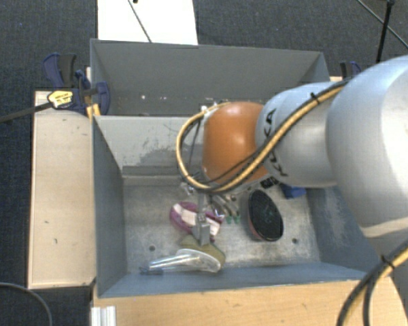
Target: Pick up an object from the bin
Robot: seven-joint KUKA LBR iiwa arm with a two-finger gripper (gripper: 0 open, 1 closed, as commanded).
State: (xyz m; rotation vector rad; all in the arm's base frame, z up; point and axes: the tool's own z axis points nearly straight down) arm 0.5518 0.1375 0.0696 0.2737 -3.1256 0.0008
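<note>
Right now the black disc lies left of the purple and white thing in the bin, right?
Not left: the camera view shows the black disc lying right of the purple and white thing in the bin.

you can see a black round disc (265,216); to its lower left lies a clear plastic piece (180,261), a blue scrap (292,192) just upper right.

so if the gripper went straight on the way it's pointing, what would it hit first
Most likely the clear plastic piece near the front of the bin: the gripper points down at its edge. A tan piece lies close by, and depth is unclear from above, so that could be first instead.
</note>
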